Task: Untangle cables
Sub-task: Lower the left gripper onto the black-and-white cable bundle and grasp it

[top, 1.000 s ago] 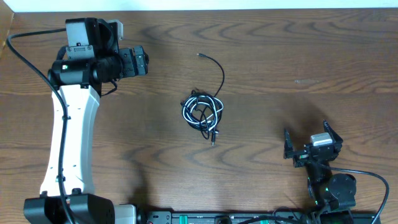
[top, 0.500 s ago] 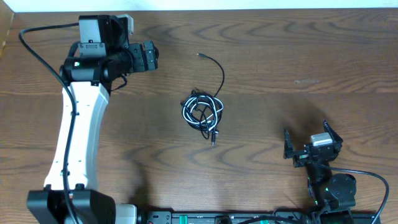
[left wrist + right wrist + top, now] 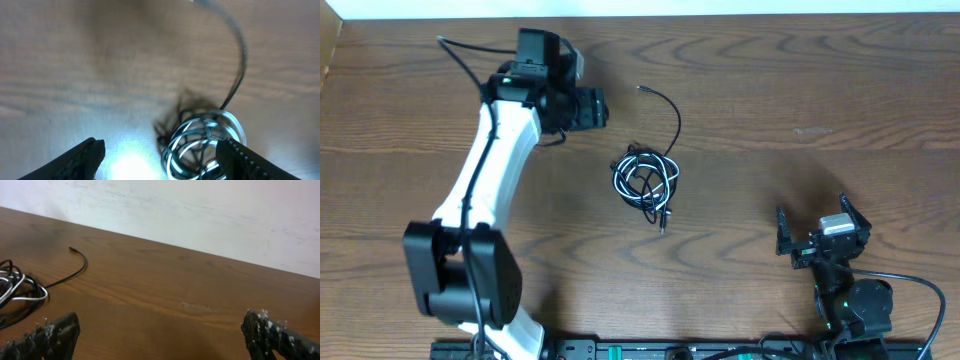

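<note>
Finds the cables [image 3: 646, 180] bunched in a black-and-white knot near the middle of the worktop [image 3: 770, 80], with one black end curving off toward the far edge and its plug tip lying free. Places the left pincer [image 3: 595, 108] near the knot on its far-left side, apart from it, fingers spread and holding nothing; from the left wrist, looks down on the coils [image 3: 205, 145] between those spread fingers [image 3: 85, 155]. Puts the right pincer [image 3: 818, 232] well apart near the front right, likewise spread wide and empty.
</note>
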Controlling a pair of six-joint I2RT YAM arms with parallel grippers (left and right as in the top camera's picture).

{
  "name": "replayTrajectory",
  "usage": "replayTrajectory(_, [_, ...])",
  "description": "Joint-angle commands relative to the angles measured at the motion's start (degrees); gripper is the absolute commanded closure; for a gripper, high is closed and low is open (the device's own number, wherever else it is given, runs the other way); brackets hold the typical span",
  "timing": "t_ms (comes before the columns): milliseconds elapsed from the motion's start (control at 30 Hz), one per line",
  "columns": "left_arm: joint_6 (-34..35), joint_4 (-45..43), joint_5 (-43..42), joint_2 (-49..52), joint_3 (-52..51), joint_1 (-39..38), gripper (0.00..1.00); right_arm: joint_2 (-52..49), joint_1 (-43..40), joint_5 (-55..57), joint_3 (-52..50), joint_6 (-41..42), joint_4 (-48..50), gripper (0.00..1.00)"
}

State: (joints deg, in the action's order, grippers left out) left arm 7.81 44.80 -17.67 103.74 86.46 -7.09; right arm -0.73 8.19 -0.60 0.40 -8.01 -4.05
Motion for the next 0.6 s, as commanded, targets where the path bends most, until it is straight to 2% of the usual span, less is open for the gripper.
replayTrajectory(0, [0.5,2.5,0.1,2.1,1.7,-0.7,0.23,0.1,0.4,0.2,-0.1,-0.4,-0.3,0.01])
replayTrajectory(367, [-2.0,1.4,0.0,4.7,0.7,-2.6,0.24,0.1,0.4,0.2,-0.1,-0.4,-0.3,0.01])
replayTrajectory(467, [-6.2,1.4,-3.6,5.6,0.7,-2.6,0.24,0.1,0.4,0.3,-0.1,-0.4,-0.3,0.01])
replayTrajectory(567, [-7.4,1.4,-5.9,7.0,0.7,-2.6,0.27,0.1,0.4,0.2,-0.1,-0.4,-0.3,0.01])
